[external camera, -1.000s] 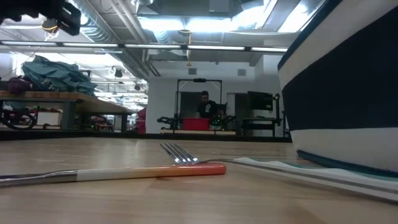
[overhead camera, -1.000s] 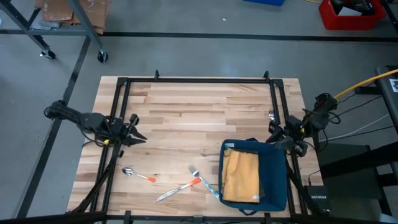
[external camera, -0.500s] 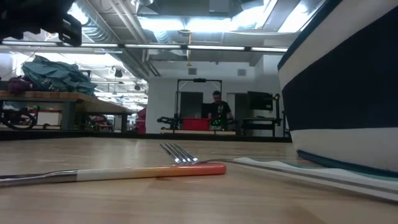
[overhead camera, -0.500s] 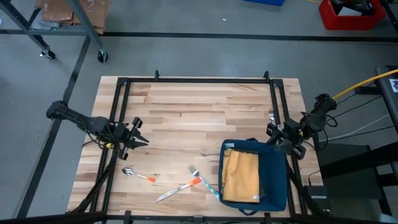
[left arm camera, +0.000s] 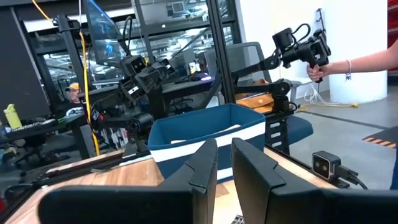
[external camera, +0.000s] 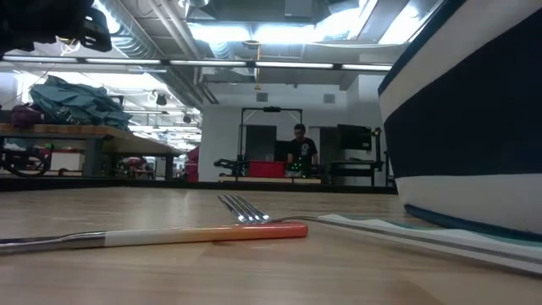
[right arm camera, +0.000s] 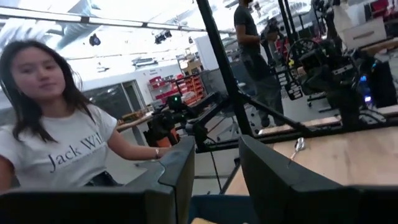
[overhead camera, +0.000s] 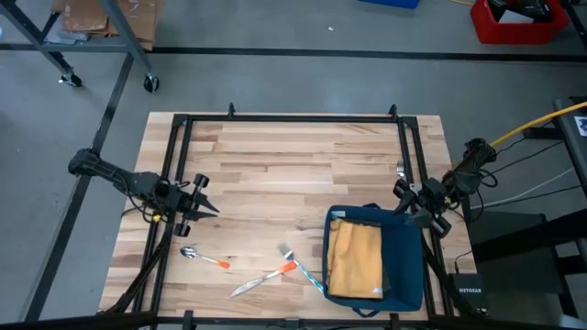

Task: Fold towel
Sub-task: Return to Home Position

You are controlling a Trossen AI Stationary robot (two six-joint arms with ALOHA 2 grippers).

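Yellow towel (overhead camera: 354,260) lies folded flat inside the blue laundry bin (overhead camera: 406,266). A pale edge at its near end is probably a second towel under it, though that cannot be confirmed. No towel lies on the tabletop (overhead camera: 275,165) outside the bin. Left end effector (overhead camera: 204,199) hangs well to the left of the bin, fingers slightly parted, nothing between them. Right end effector (overhead camera: 407,203) sits just beside the bin's far right corner, fingers spread wider, likewise carrying nothing. A spoon (overhead camera: 204,258), knife (overhead camera: 261,279) and fork (overhead camera: 303,268) lie left of the bin, the fork closest, and look unrelated to the job. Assessment: folding and binning appear complete, with only parking of both arms outstanding.
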